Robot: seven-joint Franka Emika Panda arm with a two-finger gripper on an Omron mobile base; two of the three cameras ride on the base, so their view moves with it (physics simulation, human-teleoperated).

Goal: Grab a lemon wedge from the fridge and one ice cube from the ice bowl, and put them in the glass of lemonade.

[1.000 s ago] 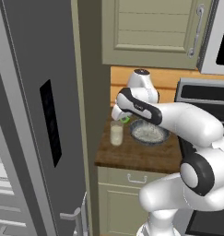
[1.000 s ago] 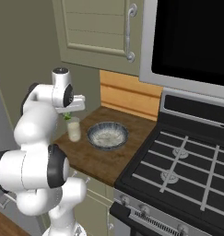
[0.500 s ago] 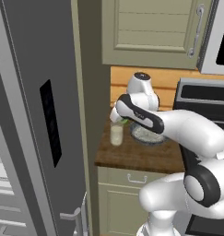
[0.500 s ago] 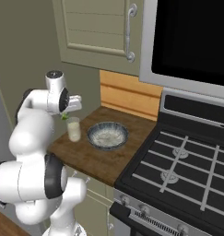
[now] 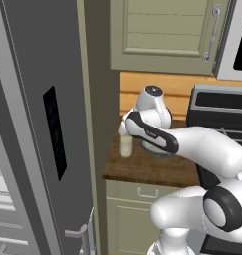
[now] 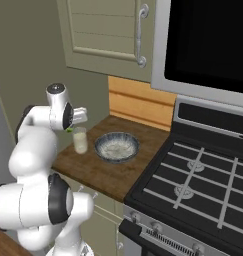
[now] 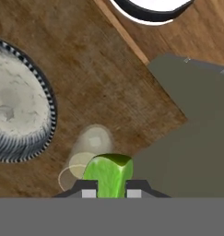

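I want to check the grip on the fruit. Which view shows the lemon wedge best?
The hand view: the lemon wedge sits large and green between the finger tips of the gripper, just above the glass of lemonade. The right base view shows a green speck by the hand; in the left base view I cannot make it out.

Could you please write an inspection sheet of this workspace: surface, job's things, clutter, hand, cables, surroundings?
Surface: brown wooden counter, bare beside the bowl.
Job's things: small clear glass of pale lemonade upright on the counter; wide grey-blue ice bowl beside it, apart; green-yellow lemon wedge held above the glass; tall grey fridge at left.
Clutter: nothing seen.
Hand: robot hand shut on the lemon wedge, over the glass.
Cables: nothing seen.
Surroundings: black gas stove, beige wall cabinet, beige base cabinet with drawer.
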